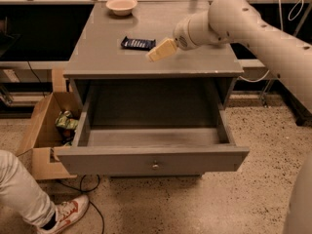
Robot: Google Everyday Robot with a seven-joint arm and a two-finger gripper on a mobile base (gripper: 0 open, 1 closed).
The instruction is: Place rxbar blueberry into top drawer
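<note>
Hovering over the cabinet top [195, 62]: 1 gripper [162, 49]; whether apart or together cannot be told.
Just left of it, lying flat on the top: 1 rxbar blueberry [138, 43], dark blue wrapper, pale lettering.
Likely light, slightly bendy, slick; pinch across the narrow width.
Below: top drawer [151, 160], pulled open.

No text is showing clearly enough to be read. The rxbar blueberry [138, 43] is lying on the surface [97, 57], its pale lettering too small to make out. The hand [160, 51] is hanging just beside the bar.
</note>
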